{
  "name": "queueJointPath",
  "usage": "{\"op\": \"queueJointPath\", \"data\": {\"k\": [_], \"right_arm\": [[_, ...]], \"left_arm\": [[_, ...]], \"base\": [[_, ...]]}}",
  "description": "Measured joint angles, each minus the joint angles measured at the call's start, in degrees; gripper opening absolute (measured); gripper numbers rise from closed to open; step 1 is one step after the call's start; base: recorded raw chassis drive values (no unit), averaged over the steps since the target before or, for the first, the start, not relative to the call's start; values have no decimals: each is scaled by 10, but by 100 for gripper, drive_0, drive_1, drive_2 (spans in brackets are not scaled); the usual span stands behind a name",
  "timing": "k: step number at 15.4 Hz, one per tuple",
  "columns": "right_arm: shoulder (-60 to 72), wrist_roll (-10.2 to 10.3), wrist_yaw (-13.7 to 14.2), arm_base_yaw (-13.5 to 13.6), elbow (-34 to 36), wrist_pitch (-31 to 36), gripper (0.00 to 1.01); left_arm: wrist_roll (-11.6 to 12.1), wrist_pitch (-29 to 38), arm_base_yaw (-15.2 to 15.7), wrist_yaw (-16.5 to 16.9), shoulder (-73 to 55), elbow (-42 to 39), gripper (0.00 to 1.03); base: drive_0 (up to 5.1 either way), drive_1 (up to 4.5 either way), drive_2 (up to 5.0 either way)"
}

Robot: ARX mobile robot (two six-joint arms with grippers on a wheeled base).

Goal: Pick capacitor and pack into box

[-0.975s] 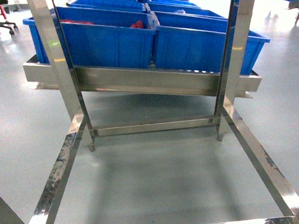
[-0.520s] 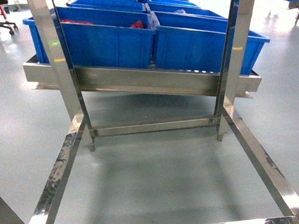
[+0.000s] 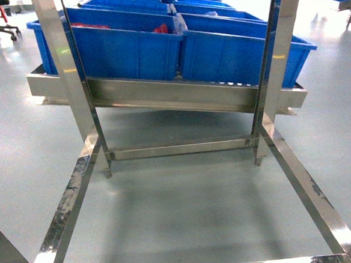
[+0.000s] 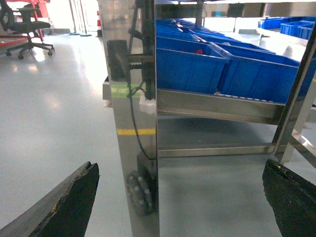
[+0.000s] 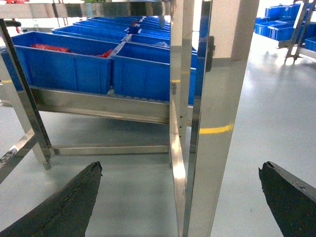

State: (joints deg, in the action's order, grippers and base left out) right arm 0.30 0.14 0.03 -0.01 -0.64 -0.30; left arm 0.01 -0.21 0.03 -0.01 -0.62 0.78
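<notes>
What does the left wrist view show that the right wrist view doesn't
Only the left wrist view shows a black office chair, a black box with a cable on a steel post, and green tape on that post. Both views show more blue bins far off on the right. Both show the blue bins with red parts inside on the steel rack, yellow tape on a post, grey floor, and each gripper's dark jaws spread wide with nothing between them.

Blue bins [image 3: 127,50] sit side by side on a steel shelf [image 3: 167,96]. Red parts [image 3: 161,29] show in one bin. A shiny steel frame [image 3: 70,84] stands on the grey floor [image 3: 187,209] in front.
</notes>
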Motion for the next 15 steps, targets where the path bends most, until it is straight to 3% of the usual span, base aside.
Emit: {"op": "queueJointPath", "data": {"k": [15], "right_arm": [[0, 0, 0, 0, 0, 0, 98]], "left_arm": [[0, -1, 0, 0, 0, 0, 98]], "base": [[0, 0, 0]]}}
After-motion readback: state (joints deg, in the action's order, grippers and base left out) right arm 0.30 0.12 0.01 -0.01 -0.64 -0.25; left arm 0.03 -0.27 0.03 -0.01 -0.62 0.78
